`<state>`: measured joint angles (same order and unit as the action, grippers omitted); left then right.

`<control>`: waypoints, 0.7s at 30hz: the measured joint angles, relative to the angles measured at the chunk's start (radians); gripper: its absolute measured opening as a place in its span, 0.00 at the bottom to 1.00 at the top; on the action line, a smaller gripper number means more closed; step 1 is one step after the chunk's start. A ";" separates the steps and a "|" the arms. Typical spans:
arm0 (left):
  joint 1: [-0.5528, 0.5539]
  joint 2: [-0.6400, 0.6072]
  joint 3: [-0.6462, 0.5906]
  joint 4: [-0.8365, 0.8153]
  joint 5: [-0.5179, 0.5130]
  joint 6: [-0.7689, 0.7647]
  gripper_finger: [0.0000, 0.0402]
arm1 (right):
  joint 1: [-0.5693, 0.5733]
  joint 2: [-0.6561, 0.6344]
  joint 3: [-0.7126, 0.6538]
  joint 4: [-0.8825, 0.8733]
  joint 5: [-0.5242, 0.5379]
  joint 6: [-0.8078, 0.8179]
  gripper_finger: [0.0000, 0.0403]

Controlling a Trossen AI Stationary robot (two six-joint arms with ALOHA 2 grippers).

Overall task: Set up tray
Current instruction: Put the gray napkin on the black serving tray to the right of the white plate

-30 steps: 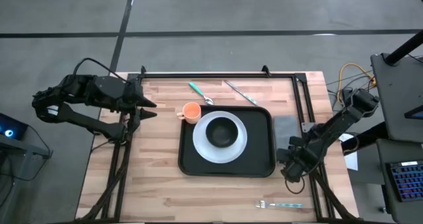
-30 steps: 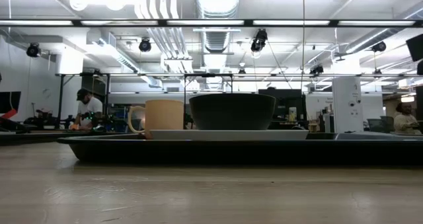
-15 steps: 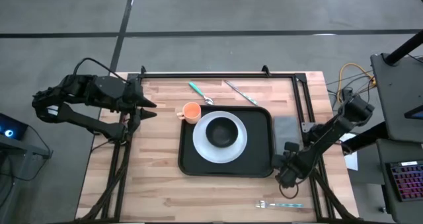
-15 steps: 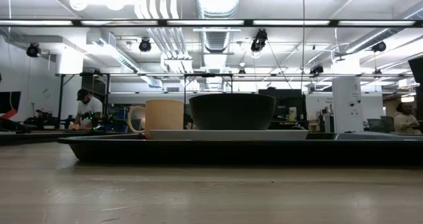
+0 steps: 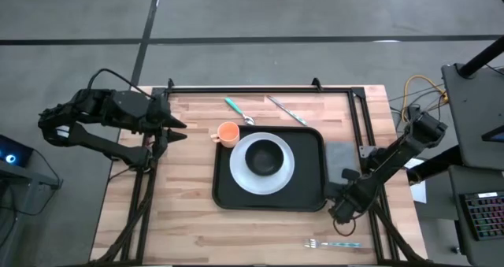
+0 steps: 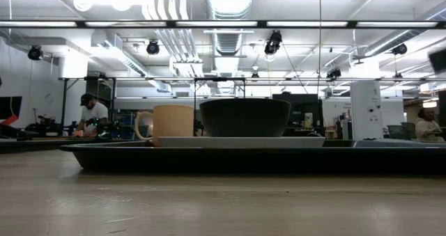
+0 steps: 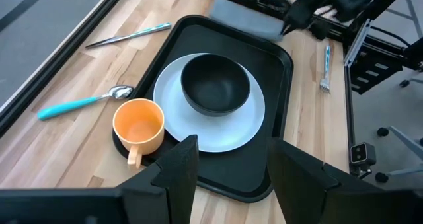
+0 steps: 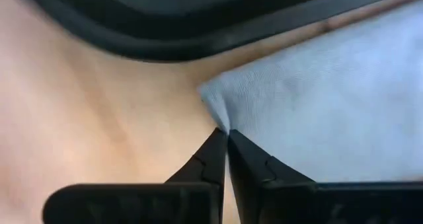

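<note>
The black tray (image 5: pixel 270 171) lies mid-table. It carries a white plate (image 5: pixel 261 163) with a dark bowl (image 5: pixel 264 157) on it, and an orange cup (image 5: pixel 227 133) stands at its far left corner. A grey napkin (image 5: pixel 340 151) lies flat on the table beside the tray's right rim. My right gripper (image 5: pixel 339 196) is over the napkin's near end, shut on it (image 8: pixel 225 135). My left gripper (image 7: pixel 231 178) waits open at the table's left edge, facing the tray, with nothing between its fingers. My right gripper pinches a near corner of the napkin (image 8: pixel 215 115), the one by the tray's rim (image 8: pixel 198 32), between its two fingertips. The fingers slant down from above. The cloth puckers at the tips, and the rest lies flat on the table. Whether one layer or several is held, I cannot tell.
A teal-handled spoon (image 5: pixel 236 109) and a knife (image 5: pixel 285 109) lie on the wood beyond the tray's far rim. A fork (image 5: pixel 335 242) lies near the front right edge. Bare wood shows left of the tray and in front of it.
My right gripper has gone a little toward the table's near edge, over the napkin's near end. The napkin, the tray and the dishes lie as before.
</note>
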<state>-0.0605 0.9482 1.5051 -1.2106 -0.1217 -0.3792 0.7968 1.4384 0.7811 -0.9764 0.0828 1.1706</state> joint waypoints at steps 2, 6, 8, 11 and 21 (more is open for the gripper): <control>0.000 0.000 0.000 0.000 0.000 0.001 0.40 | 0.014 -0.028 0.070 -0.126 0.020 0.022 0.02; 0.000 0.000 0.000 0.000 0.000 0.009 0.40 | 0.023 -0.072 0.215 -0.325 0.048 0.026 0.02; 0.000 0.000 0.000 0.000 0.000 0.019 0.40 | 0.023 -0.079 0.284 -0.410 0.047 0.018 0.02; 0.000 0.000 0.000 0.000 0.000 0.020 0.40 | 0.024 -0.077 0.398 -0.522 0.048 0.009 0.02; 0.001 0.000 0.000 0.000 -0.001 0.044 0.40 | 0.024 -0.050 0.662 -0.595 0.046 -0.091 0.02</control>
<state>-0.0597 0.9485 1.5047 -1.2102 -0.1224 -0.3354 0.8207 1.3882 1.4426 -1.5715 0.1292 1.0792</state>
